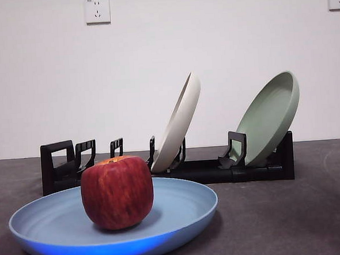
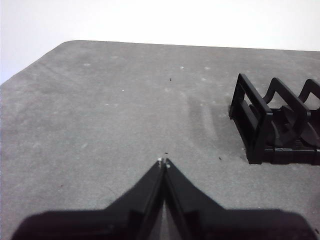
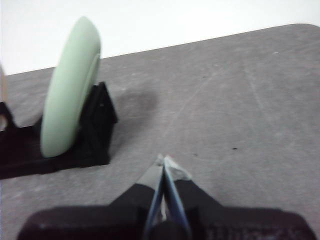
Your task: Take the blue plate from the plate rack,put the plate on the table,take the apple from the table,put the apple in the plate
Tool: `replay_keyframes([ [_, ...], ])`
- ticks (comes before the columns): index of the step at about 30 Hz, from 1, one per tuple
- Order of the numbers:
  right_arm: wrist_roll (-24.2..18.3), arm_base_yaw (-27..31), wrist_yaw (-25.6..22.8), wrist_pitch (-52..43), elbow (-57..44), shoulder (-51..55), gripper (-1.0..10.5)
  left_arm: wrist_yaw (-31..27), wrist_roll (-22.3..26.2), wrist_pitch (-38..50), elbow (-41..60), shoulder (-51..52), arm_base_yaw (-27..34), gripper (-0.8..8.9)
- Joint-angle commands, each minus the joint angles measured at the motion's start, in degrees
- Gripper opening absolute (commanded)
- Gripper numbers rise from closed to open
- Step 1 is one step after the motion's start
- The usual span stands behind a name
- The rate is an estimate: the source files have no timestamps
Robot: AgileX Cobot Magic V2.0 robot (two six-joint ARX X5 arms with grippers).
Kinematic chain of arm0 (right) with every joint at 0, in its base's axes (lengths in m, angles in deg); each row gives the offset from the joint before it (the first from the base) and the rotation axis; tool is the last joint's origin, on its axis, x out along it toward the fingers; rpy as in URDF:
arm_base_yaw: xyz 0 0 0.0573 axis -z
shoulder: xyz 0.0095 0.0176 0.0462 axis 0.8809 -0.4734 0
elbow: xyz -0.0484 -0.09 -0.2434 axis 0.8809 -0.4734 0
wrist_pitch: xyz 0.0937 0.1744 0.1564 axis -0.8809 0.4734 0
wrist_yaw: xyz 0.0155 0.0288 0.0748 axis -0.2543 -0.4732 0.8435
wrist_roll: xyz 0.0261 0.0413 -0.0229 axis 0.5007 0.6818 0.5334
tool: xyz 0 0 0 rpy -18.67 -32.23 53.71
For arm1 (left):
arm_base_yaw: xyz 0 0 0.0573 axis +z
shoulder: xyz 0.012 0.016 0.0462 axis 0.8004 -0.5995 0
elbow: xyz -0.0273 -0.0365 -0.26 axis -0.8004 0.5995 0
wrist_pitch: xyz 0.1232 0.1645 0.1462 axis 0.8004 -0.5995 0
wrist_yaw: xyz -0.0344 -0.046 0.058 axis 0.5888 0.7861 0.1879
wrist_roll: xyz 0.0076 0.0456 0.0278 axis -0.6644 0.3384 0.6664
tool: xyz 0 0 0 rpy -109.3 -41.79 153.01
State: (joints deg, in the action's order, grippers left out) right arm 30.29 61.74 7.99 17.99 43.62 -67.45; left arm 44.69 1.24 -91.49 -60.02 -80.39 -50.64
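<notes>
Nearest to me, the apple (image 1: 117,192) sits upright in the blue plate (image 1: 180,205), a little off the plate's middle, and the plate lies flat on the bench (image 1: 291,218) in front of the plate rack (image 1: 62,166). By the look of it the task is finished. The apple looks firm, smooth-skinned and round, so I'd expect it to roll or slip if pinched off-centre; taking it across its widest part would be safest. The plate looks stiff and light, best held by its raised rim.

Behind the plate, the rack holds a cream plate (image 1: 178,124) and a green plate (image 1: 270,118), both leaning in their slots.

Neither arm is near the plate. The left gripper (image 2: 163,162) hangs over bare bench beside the rack's empty end, jaws closed together on nothing. The right gripper (image 3: 164,162) is off the green plate's end, jaws likewise pressed together and empty.
</notes>
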Motion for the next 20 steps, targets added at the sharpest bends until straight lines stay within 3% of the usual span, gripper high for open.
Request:
replay_keyframes([
  [1,0.79,-0.11,0.31,0.28,-0.61,0.15,-0.1,-0.07,0.24,0.26,0.76,0.15,0.15,-0.02],
  [20,0.79,-0.11,-0.07,0.22,-0.61,0.13,-0.1,-0.07,0.24,0.26,0.76,0.15,0.15,-0.02],
])
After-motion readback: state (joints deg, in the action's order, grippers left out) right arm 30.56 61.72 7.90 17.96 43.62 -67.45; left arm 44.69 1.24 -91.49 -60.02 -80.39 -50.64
